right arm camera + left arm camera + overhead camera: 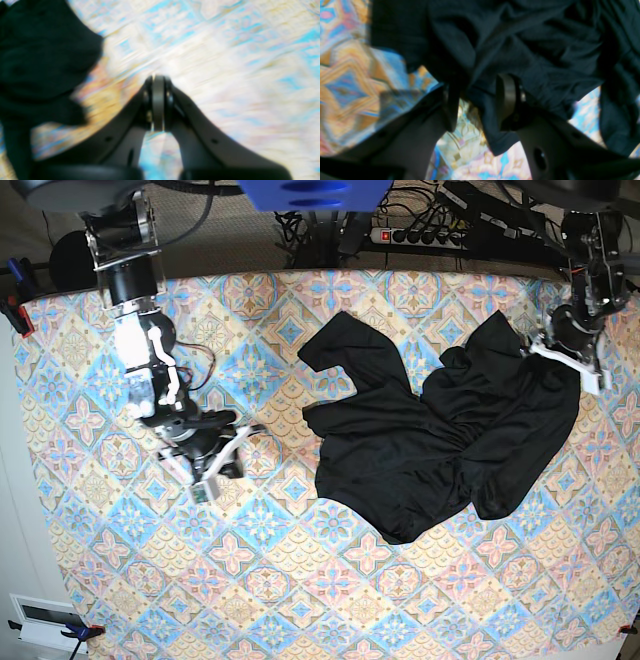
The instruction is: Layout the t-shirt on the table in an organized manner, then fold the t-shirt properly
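Through my left wrist camera, my left gripper (480,100) has its jaws standing apart with nothing between them, the t-shirt (532,50) lying below; one finger (506,100) shows clear against the black fabric, the other is half lost in shadow; patches of the table (347,82) show below and to the side of the hem.

Through my right wrist camera, my right gripper (158,100) has its jaws pressed together with nothing between them; the view is blurred; the t-shirt (42,55) lies off to one side, apart from my fingertips, and the table (225,50) fills the rest.

In the base view, the t-shirt (440,430) lies crumpled on the table (300,600), spread from the middle toward the side edge where my left arm works, about midway between the far edge and the near one; my left gripper (565,355) is above the garment's outer end, clear of the cloth; my right gripper (220,460) hangs over bare table toward the opposite side edge, well apart from the shirt.
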`<action>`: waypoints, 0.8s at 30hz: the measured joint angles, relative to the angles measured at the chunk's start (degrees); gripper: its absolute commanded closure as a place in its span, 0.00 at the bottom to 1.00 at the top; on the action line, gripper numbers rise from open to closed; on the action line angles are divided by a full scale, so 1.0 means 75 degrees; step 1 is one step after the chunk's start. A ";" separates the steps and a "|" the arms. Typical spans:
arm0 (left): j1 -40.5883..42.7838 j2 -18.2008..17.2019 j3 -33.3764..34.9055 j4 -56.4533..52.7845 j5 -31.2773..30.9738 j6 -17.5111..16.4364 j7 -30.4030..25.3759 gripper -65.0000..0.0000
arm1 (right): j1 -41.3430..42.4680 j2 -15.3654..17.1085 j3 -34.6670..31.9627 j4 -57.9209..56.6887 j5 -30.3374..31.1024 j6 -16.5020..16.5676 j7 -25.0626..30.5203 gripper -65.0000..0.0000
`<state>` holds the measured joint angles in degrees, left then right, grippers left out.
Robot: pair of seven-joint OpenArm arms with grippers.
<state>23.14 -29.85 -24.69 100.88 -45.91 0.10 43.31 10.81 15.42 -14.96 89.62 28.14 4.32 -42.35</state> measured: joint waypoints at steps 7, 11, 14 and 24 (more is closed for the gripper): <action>-0.1070 -0.0192 -0.0632 -0.0169 0.0236 -0.0026 0.0495 0.63 | 0.0023 -0.0495 -0.0268 -0.0650 -0.0047 -0.0050 0.0085 0.84; -0.2442 -0.0254 0.0003 -0.1172 0.0691 -0.0003 0.0804 0.63 | 0.0149 -0.1218 -0.0734 -0.1122 0.0093 0.0090 -0.0032 0.75; -0.3063 -0.0248 0.0816 -0.1813 0.1303 0.0020 0.0892 0.63 | 0.0621 -0.1294 -0.1023 -0.1370 0.0105 0.0099 0.0032 0.71; -0.4829 0.0425 0.2699 -0.3535 0.2748 -0.0015 0.0871 0.63 | 0.1384 -0.1684 -0.1250 -0.2579 0.0082 0.0073 0.0029 0.61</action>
<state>-13.08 -26.65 -4.45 74.37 -25.30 -0.01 49.84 21.19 2.79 -24.34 70.28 28.75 4.86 -42.13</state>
